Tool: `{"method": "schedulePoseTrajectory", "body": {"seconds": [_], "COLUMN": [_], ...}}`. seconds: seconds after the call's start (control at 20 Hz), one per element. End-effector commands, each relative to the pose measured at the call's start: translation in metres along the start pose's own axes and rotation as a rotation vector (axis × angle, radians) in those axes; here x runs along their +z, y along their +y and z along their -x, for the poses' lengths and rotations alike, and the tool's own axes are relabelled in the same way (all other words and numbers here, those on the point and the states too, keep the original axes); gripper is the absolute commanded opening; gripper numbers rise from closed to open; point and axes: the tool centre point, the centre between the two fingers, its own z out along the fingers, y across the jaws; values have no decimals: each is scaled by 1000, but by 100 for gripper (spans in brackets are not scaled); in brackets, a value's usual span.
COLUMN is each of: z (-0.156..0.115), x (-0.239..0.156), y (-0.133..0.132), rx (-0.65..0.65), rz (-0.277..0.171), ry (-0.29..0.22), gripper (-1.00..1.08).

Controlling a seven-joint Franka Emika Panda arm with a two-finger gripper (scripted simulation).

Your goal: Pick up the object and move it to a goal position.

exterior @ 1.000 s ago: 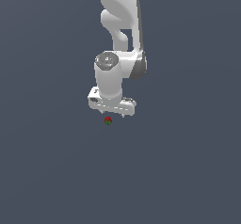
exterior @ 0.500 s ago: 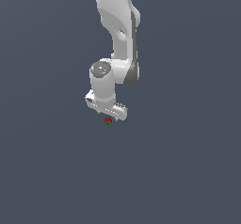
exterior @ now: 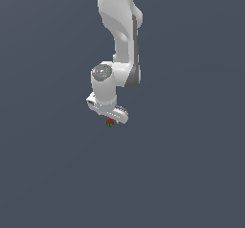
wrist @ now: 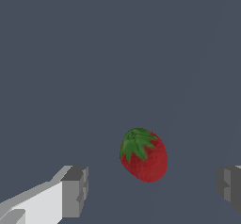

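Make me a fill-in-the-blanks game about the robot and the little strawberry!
1. The strawberry is red with a ____ leafy top.
2. The claw is ____, with the strawberry in the gap between its fingers.
3. In the exterior view, the strawberry sits right ____ the white claw.

Missing words: green; open; below

both renders are evenly lit and rather dim, with a flat dark slate-grey background (exterior: 191, 174) that shows no glare. the glossy white robot arm (exterior: 119, 26) is brighter toward the exterior view's left and shaded grey on its right side. no clear cast shadows appear. the small red strawberry with green leaves (wrist: 143, 155) looks slightly soft and pixelated in the wrist view.
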Motion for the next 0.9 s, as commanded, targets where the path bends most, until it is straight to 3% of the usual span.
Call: {"method": "schedulePoseTrajectory", "body": {"seconds": [0.0, 0.6, 0.65, 0.85], "z": [0, 0, 0, 0], "x": [7, 46, 46, 46], "y": [0, 1, 1, 1], "rx": [1, 6, 6, 6], "rz": [0, 0, 0, 0], "ry": [-1, 0, 0, 0], "gripper": [100, 100, -100, -100]}}
